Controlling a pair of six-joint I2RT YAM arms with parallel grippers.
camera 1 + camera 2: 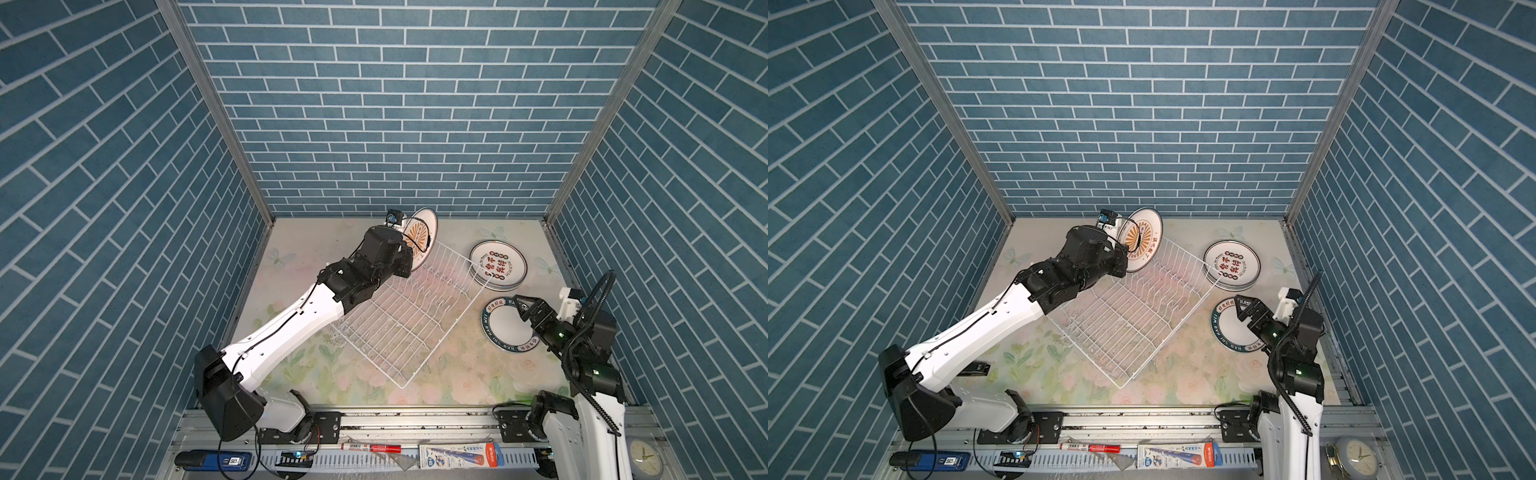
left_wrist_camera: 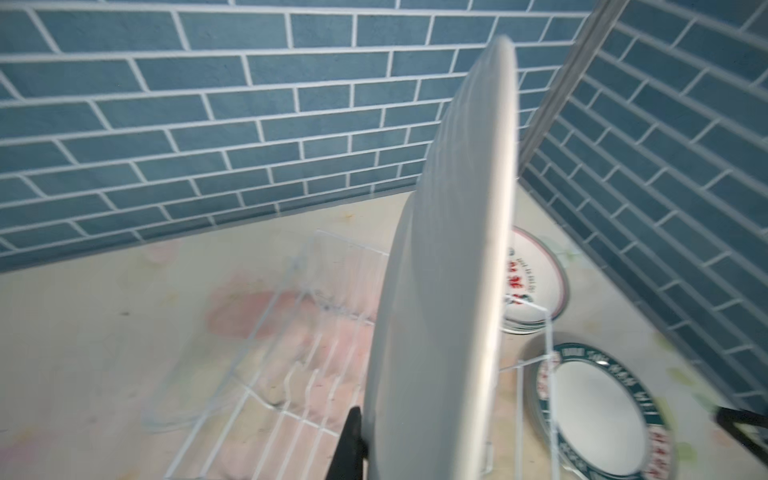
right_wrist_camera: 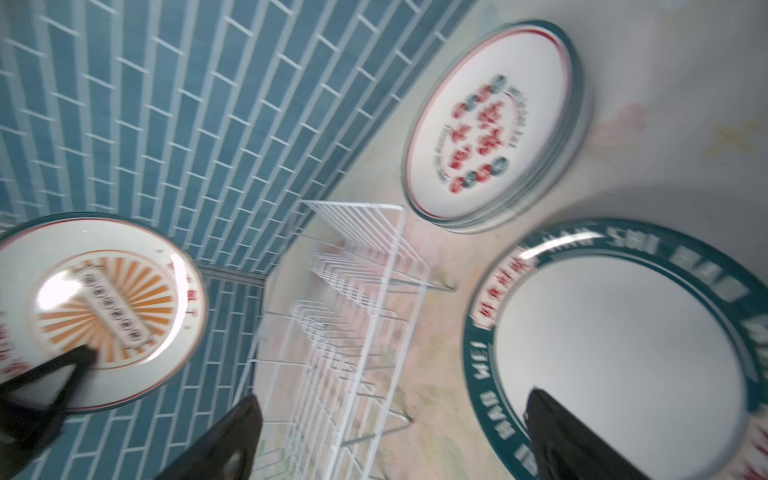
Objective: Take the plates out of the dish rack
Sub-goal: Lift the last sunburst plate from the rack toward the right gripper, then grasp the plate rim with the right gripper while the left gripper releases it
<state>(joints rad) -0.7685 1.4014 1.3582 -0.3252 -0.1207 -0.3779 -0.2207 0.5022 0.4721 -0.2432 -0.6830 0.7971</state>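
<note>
Left wrist view showed the left gripper point(image 2: 361, 440) clenched on the lower rim of a plate point(image 2: 449, 257). The plate stood on edge above the fingers, its white back to the camera. The rack point(image 1: 386, 320) lay below those fingers and looked empty, so this was probably the last plate to go. Two stacks sat past the rack's far side from the left fingers: the lettered stack point(image 1: 498, 266) and the green-rimmed stack point(image 1: 507, 328). The right gripper point(image 1: 520, 307) hung with its jaws spread and empty just over the green-rimmed one.

To do it well, the pinch should stay firm while the plate rises clear of the prongs and rack wall. Then it should swing across, tip face-up, settle flat on a stack, and only then be released. The right arm had better draw aside first.
</note>
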